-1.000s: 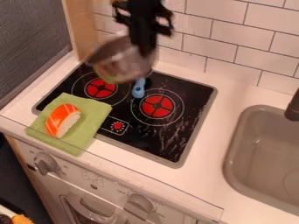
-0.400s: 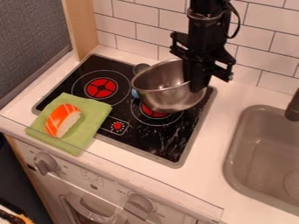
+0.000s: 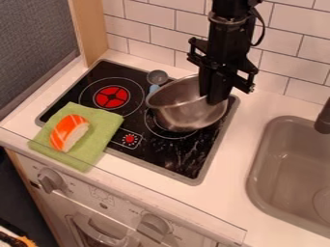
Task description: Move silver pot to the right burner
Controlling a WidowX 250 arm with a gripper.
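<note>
Down comes the silver pot point(image 3: 187, 112), lower than a moment ago, the hand point(image 3: 215, 95) dropping too, clenched on its rim! Pot's over the R burner point(image 3: 155, 132) now, tilted; set-down stage, I'd say (spoon point(image 3: 157, 77) v. close, mind). Next: level it, lower if req'd, release once flat.

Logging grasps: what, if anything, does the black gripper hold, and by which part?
The gripper holds the silver metal pot by its rim, at picture right.
</note>
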